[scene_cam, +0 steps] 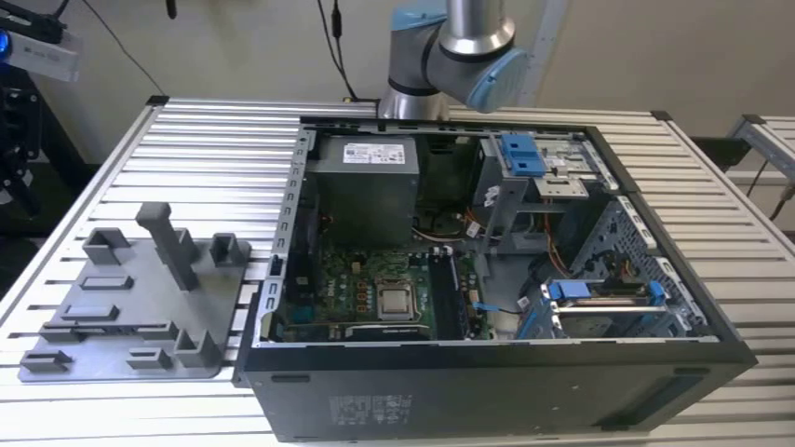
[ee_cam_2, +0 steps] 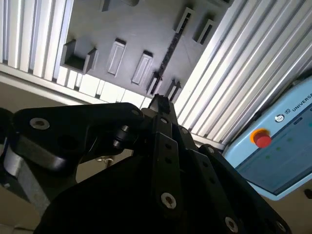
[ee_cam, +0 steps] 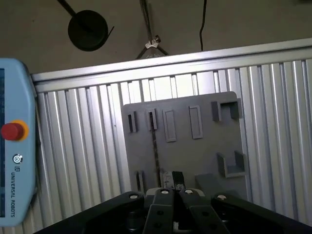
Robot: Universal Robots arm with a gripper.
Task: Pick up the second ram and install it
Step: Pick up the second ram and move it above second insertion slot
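Observation:
The second ram (ee_cam: 155, 146) is a thin dark strip standing on edge in the grey moulded tray (ee_cam: 195, 151), running between two slotted posts. In the second wrist view, the ram (ee_cam_2: 169, 51) shows as the same dark line on the tray (ee_cam_2: 122, 29). My gripper (ee_cam: 171, 183) hangs well above the tray, roughly in line with the strip's near end and apart from it. The gripper (ee_cam_2: 158, 103) has nothing visible in it. In the exterior view the tray (scene_cam: 125, 307) lies left of the open computer case (scene_cam: 497, 279).
The case holds a motherboard with a silver processor chip (scene_cam: 397, 300), a power supply (scene_cam: 363, 186) and blue drive latches (scene_cam: 522, 154). A pale blue teach pendant (ee_cam: 14, 146) with a red button is at the edge of the slatted aluminium table (scene_cam: 211, 158) beside the tray.

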